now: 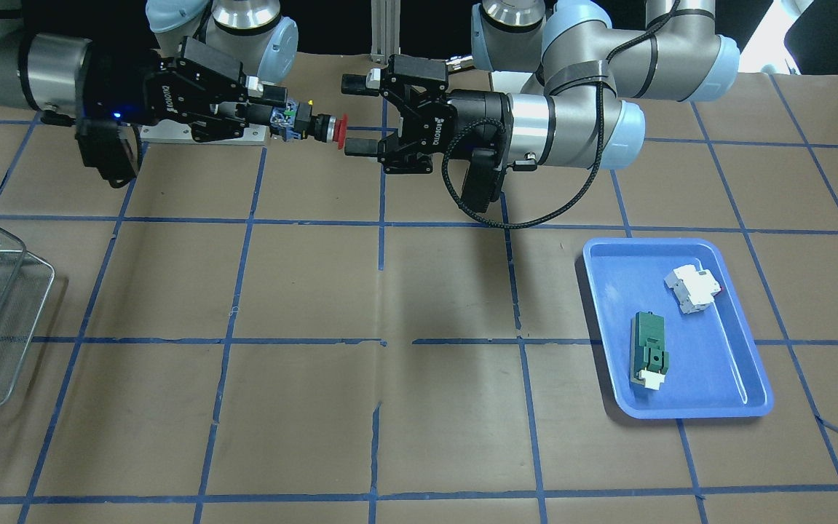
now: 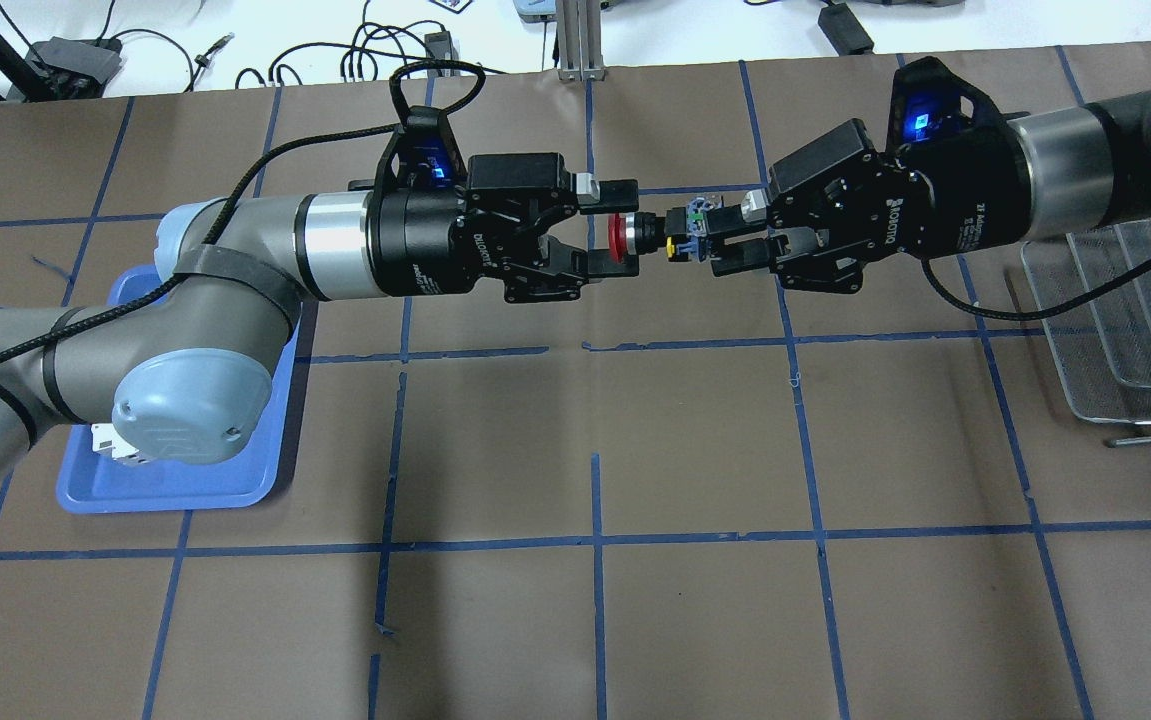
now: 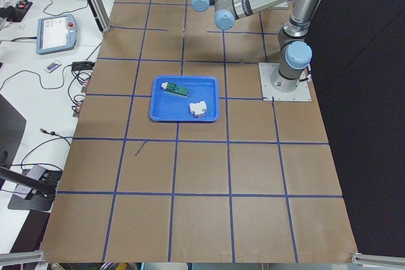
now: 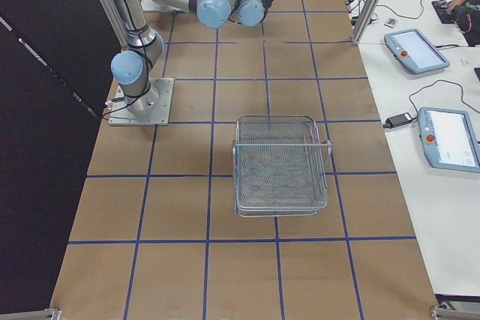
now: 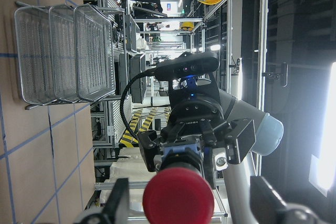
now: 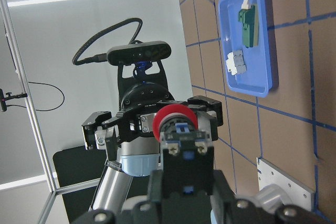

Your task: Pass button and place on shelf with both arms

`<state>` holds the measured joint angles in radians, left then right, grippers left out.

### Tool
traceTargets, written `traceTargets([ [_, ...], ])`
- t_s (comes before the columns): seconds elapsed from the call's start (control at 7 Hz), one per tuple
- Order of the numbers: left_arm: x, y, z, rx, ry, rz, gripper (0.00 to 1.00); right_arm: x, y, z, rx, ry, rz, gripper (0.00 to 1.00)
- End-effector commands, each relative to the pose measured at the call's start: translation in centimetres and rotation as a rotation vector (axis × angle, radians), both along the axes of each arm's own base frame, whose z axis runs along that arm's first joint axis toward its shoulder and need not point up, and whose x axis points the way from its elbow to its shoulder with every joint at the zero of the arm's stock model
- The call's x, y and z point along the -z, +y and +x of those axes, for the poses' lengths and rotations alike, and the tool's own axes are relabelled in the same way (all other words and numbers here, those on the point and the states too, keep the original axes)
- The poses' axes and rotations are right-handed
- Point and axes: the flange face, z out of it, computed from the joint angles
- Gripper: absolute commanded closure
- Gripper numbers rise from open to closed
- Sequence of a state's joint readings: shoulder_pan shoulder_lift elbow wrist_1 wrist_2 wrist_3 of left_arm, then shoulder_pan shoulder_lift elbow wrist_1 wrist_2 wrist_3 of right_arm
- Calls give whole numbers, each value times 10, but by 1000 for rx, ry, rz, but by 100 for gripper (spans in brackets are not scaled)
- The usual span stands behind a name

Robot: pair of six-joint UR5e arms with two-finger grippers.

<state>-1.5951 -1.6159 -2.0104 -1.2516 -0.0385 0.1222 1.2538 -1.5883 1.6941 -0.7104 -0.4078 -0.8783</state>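
Button [image 2: 650, 237]: you had it in mid-air over the bench [image 2: 695, 450], about midway btw the two arms. It lay level, red cap toward the L arm, contact block toward the R arm.
R end effector [image 2: 720, 242]: pinched on the button's rear block, fingers pressed in from both sides, per the overhead + its own wrist view.
L end effector [image 2: 623, 226]: spread. Its fingers [image 2: 600, 264] sat either side of the red cap w/ a gap showing on both sides in the L wrist view, so no grip there as far as you could see.
Shelf [image 2: 1115, 330]: wire rack stood at the bench end on the R arm's side, well apart from the button.
Blue tray [image 1: 746, 364]: on the L arm's side, holding a green part [image 1: 650, 348] and a white block [image 1: 693, 288]. Neither was yours to move.
Done (my read): pick-up and the pass itself looked as good as finished, since only the R arm carried the button.
Left to do (my read): L arm needed to back clear of the cap. R arm then had to swing to the shelf, lower the button into a tray and let go.
Progress: approx halfway, est.
Watch: grip was on the block end only, cap hanging out front, so you'd have wanted a slow carry.
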Motion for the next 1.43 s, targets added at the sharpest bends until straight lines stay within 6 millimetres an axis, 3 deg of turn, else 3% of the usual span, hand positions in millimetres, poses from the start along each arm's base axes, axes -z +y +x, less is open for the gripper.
traceTargets([
  [0.0, -17, -15, 21, -40, -115, 18, 0, -10, -17, -66, -13, 206, -103, 71],
  [0.14, -10, -36, 61, -141, -305, 38, 0, -15, -25, -99, -56, 424, -156, 70],
  [0.29, -6, -43, 85, -189, -337, 65, 0, -26, -40, -120, -107, 622, -252, 71],
  [0.57, 19, -52, 116, -258, -764, 76, 0, -35, -76, -183, -262, 1115, -293, 71],
  [0.86, -12, -65, 119, -264, -1042, 111, 0, -36, -112, -233, -360, 1400, -228, 71],
  [1.14, -66, -54, 101, -213, -1383, 65, 0, -6, -138, -266, -328, 1457, -228, 71],
  [1.29, -97, -49, 95, -188, -1543, 43, 0, 13, -132, -297, -308, 1432, -175, 71],
])
